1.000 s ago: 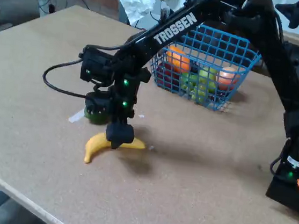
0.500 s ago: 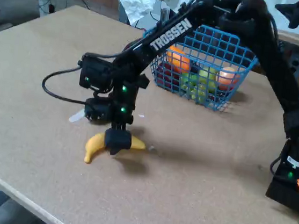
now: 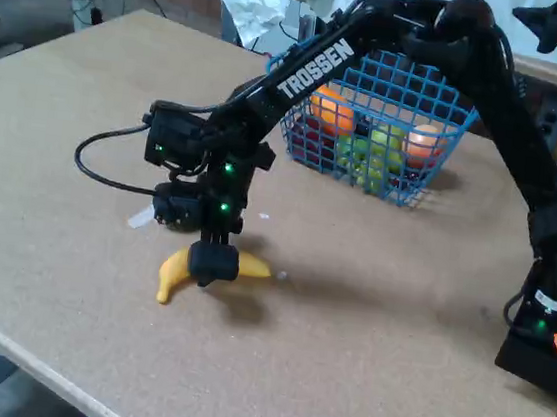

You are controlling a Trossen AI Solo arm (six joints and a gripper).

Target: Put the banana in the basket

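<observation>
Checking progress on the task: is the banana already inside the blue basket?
No, the banana lies on the table under the gripper, apart from the basket.

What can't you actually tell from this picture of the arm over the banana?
- Fixed view: the gripper covers the middle of the banana, so jaws open or shut is unclear.
- A dark round thing is hidden behind the wrist.
- Fruit in the basket is blurred behind mesh.
</observation>
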